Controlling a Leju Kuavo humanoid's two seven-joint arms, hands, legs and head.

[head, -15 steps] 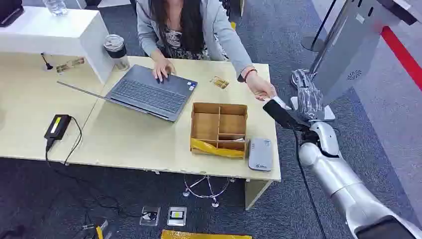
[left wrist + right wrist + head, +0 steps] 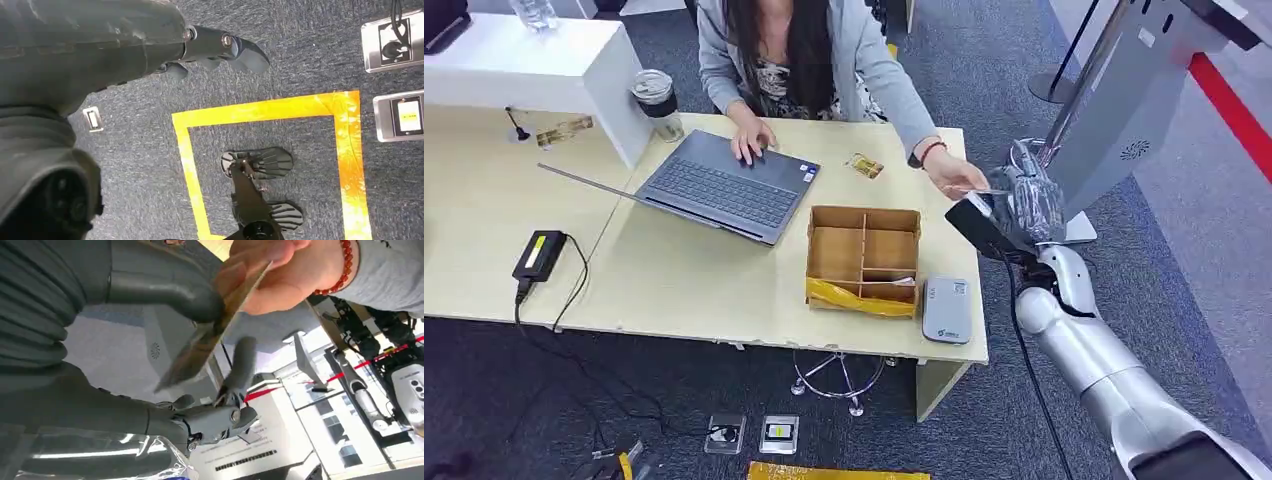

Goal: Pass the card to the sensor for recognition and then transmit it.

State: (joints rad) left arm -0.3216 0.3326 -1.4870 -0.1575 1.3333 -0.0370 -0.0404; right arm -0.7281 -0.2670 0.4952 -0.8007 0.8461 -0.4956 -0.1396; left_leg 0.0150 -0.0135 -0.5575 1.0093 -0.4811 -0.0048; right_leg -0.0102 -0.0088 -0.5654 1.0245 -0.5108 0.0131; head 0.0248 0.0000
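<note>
The card (image 2: pixel 212 335) sits between the thick grey thumb and the darker fingers (image 2: pixel 240 365) of the right hand (image 2: pixel 1014 215), just off the far right corner of the desk (image 2: pixel 674 270); the person's hand (image 2: pixel 954 178) has hold of its other end at the same moment — both parties are in contact with it. The right wrist view shows the thumb pressed on the card's face, though the card is blurred (its print cannot be read). The grey card sensor (image 2: pixel 947 310) lies flat on the desk near its front right corner, just beside the wooden compartment box (image 2: pixel 864 258), apart from the card. A laptop (image 2: pixel 724 187) sits further left on the desk, under the person's other hand. The left hand (image 2: pixel 220 47) hangs over the carpet — fingers loosely curled, holding nothing.
</note>
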